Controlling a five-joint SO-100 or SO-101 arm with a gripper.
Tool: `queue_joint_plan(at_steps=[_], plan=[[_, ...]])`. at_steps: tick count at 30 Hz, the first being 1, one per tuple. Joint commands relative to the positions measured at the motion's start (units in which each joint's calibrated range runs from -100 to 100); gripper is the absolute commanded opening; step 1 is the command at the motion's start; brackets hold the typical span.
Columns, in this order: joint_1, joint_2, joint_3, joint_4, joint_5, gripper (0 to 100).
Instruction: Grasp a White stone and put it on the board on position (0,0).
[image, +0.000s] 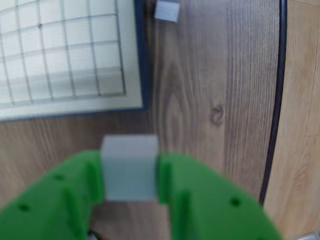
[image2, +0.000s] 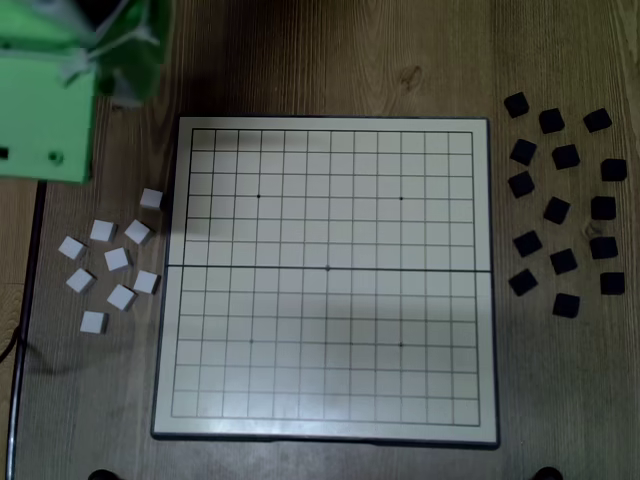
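In the wrist view the green claw is clenched on a White stone, its two fingers pressing the block's left and right sides, and the stone hangs above bare wood of the table just off the nearest corner of the board. Another white block lies on the wood at the top edge of that view, close beside the board's dark rim. In the fixed view the arm's green body fills the upper left corner, up and left of the board, and the claw itself cannot be made out there. A loose cluster of white blocks lies on the table left of the board, and scattered black blocks lie to its right; the grid carries no stones
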Motion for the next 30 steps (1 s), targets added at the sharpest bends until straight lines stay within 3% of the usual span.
queue_joint_plan(at_steps=[1,16,22,30], plan=[[-5.2,-9.9,0.1,2.6,-4.3,6],[-28.7,-14.6,2.0,2.1,-17.5,6],[-35.5,-10.6,-1.2,1.0,-19.5,6],[-38.7,-3.5,-4.2,-2.4,-18.3,6]])
